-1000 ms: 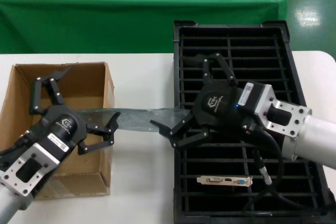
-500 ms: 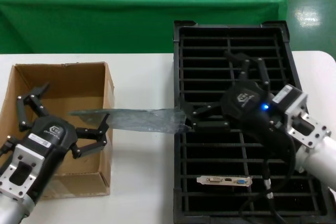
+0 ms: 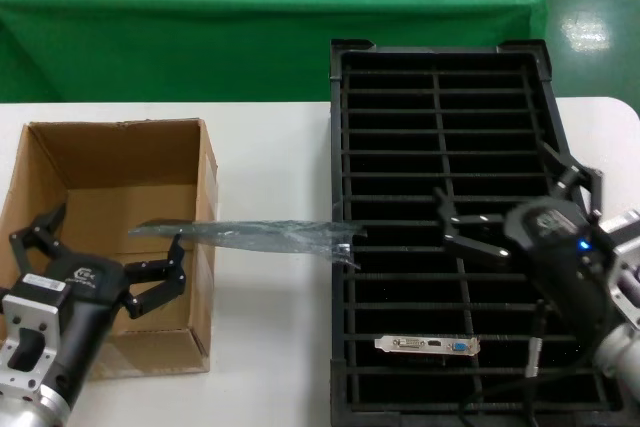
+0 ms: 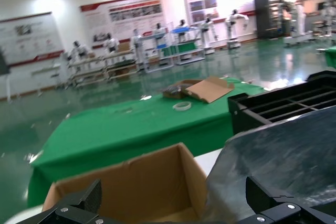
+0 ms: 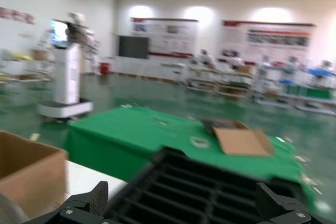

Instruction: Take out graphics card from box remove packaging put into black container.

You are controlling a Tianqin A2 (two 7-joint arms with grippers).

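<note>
The graphics card (image 3: 428, 345) lies bare in a near slot of the black container (image 3: 340, 147), silver bracket and blue port showing. The empty packaging (image 3: 260, 237) stretches flat from the box (image 3: 110, 177) across the white table to the container's left rim, held by neither gripper. My left gripper (image 3: 105, 252) hangs open over the box's near half, beside the bag's left end. My right gripper (image 3: 515, 202) stands open above the container's right column, well clear of the bag. The left wrist view shows the box (image 4: 131, 187), the packaging (image 4: 283, 156) and my left gripper (image 4: 173, 198).
A green-draped table (image 3: 200, 7) runs along the far side. The white table (image 3: 270, 347) shows between box and container. In the right wrist view my right gripper (image 5: 184, 196) faces the container's ribs (image 5: 210, 187), with the box (image 5: 31, 171) off to one side.
My right gripper has pulled back to the right, away from the bag's end at the container's rim. My left gripper has drawn back toward the near left. The bag stays stretched between box and container.
</note>
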